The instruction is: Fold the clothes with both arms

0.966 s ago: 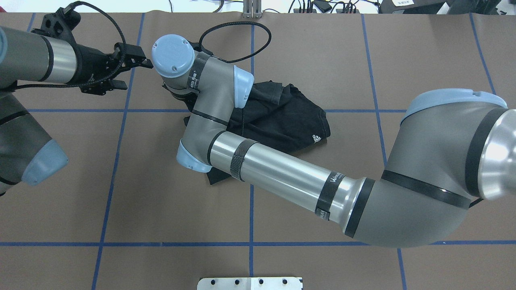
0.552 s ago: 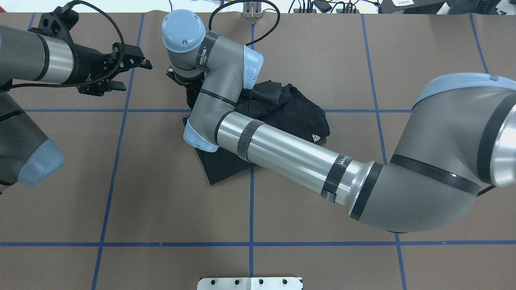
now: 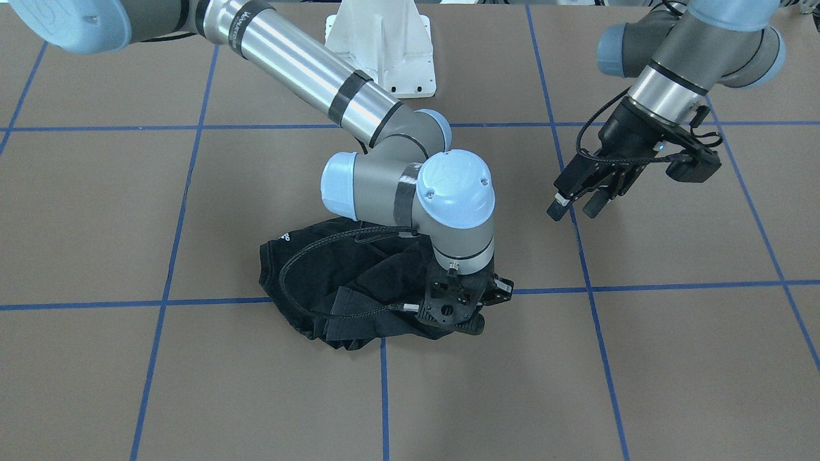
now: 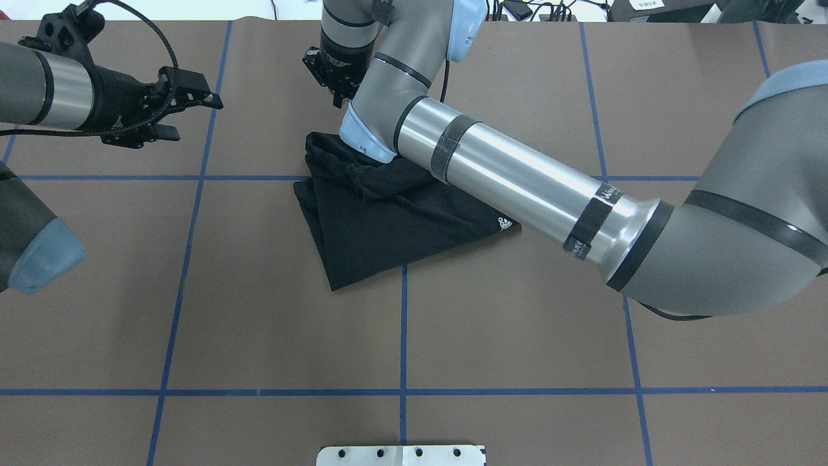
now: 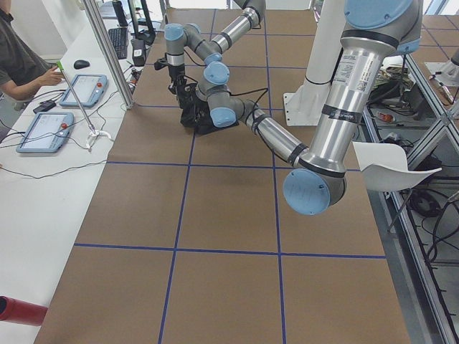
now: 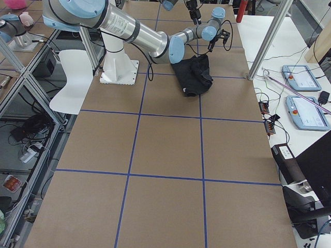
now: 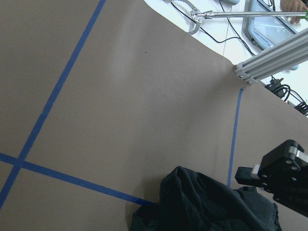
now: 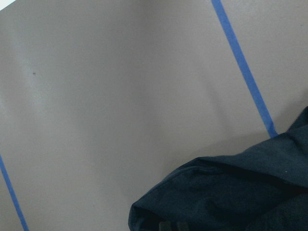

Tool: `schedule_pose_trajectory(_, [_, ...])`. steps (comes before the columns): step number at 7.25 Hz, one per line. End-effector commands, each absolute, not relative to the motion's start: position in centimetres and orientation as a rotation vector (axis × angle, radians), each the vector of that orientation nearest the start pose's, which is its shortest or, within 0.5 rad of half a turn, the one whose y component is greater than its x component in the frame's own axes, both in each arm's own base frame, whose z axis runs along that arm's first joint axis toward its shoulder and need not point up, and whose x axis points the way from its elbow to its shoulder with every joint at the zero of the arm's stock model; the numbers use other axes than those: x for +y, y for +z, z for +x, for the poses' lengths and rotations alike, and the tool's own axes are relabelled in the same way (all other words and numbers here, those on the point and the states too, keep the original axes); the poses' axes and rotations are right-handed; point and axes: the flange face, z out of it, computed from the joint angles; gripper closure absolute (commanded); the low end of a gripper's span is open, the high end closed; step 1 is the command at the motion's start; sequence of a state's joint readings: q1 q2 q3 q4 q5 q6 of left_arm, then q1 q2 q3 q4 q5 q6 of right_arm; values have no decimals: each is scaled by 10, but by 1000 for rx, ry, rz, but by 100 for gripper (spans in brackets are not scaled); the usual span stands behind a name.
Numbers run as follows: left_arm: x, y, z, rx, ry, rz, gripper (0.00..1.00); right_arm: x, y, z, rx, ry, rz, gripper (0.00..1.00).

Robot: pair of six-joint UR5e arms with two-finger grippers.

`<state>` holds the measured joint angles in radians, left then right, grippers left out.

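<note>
The black T-shirt [image 4: 388, 220] lies crumpled near the table's middle, with a small white mark [image 4: 506, 223] at its right tip. It also shows in the front view as a bunched T-shirt [image 3: 333, 282]. My right arm reaches across it. My right gripper [image 3: 458, 320] points down at the cloth's far left corner and is shut above it, its fingers mostly hidden by the camera mount. In the right wrist view the T-shirt [image 8: 231, 192] rises close to the lens. My left gripper [image 4: 197, 118] hangs open and empty, left of the shirt and apart from it, and the left gripper [image 3: 574, 209] also shows in the front view.
Blue tape lines [image 4: 403, 336] divide the brown table cover. The white pedestal [image 3: 384, 45] stands at the robot's side of the table. Aluminium posts [image 6: 269, 41] and tablets [image 6: 305, 111] line the far edge, where a person [image 5: 18, 57] sits.
My right arm has swung toward the far edge and risen, leaving the shirt's left corner behind. The cloth is still bunched. The left gripper drifted slightly left.
</note>
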<state>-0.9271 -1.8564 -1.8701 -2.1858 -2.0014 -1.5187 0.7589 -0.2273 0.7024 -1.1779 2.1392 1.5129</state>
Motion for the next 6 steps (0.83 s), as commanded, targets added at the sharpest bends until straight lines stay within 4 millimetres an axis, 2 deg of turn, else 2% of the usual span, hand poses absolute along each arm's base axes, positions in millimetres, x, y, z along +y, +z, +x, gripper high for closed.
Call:
schedule_pose_trajectory(1, [-508,296,265,1228,-498,222,1,-673,66,-566,-977,409,-181,0])
schedule_pose_trajectory(2, [-508,296,265,1228,-498,222,1,-674,99,-549,-969,422,-187,1])
schedule_pose_trajectory(3, [-508,297,267,1224,-498,219,1,-675,149,-513,-948,454,-187,2])
schedule_pose_trajectory(4, [-507,297,268,1226,-496,219,1,-666,191,-481,-933,439,-163,2])
schedule_pose_trajectory(5, [-507,297,268,1226,-495,218,1,-668,223,-443,-900,446,-150,3])
schedule_pose_trajectory(6, [-507,297,268,1224,-487,224,1,-658,263,-404,-876,405,-118,2])
